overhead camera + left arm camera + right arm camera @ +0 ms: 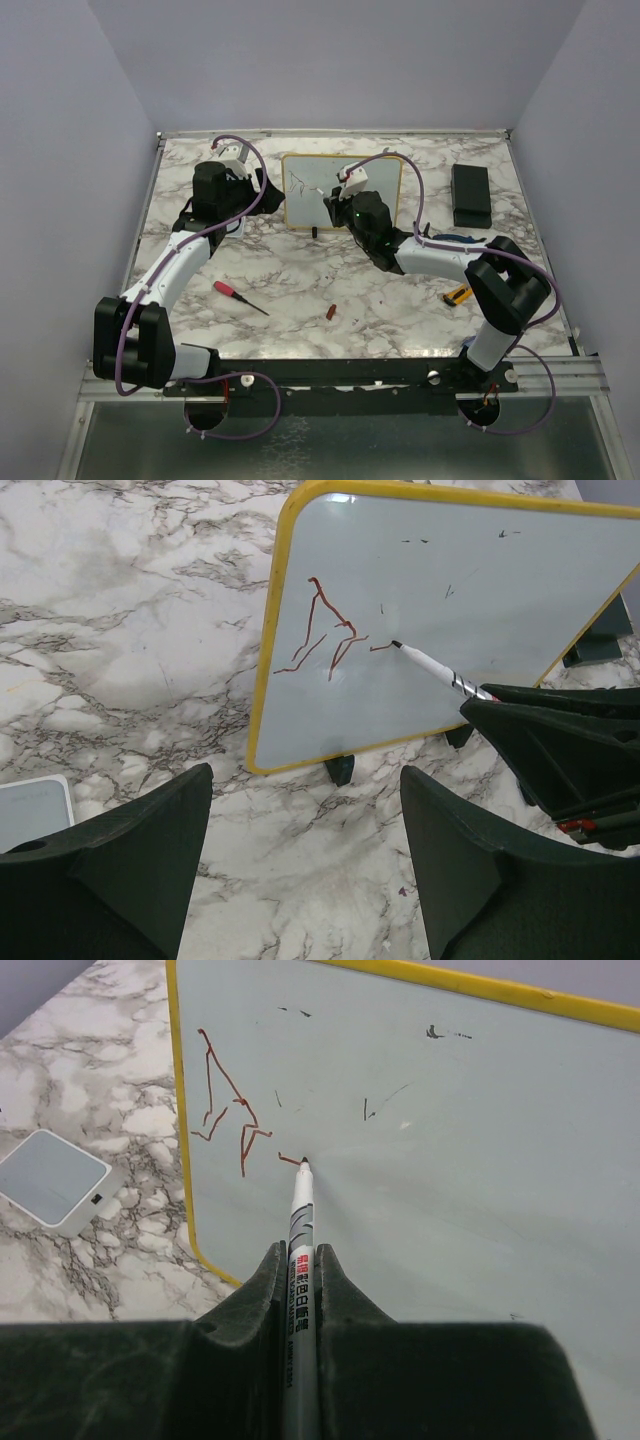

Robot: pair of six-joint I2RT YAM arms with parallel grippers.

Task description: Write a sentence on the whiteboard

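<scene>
The whiteboard (308, 210) stands tilted on small black feet at the back centre, with a yellow frame. It also shows in the left wrist view (470, 600) and the right wrist view (470, 1160). The sentence is only a few thin red strokes (325, 630) near the board's upper left (225, 1110); no readable words show. My right gripper (301, 1255) is shut on a white marker (301, 1210), whose tip touches the board just right of the strokes. The marker also shows in the left wrist view (430, 666). My left gripper (305, 815) is open and empty over the table, beside the board's left lower corner.
A small grey square pad (50, 1175) lies left of the board. A red-handled screwdriver (232, 292) and a red cap (331, 312) lie on the marble in front. A black box (471, 195) sits at the back right, and a yellow-black tool (458, 294) lies by the right arm.
</scene>
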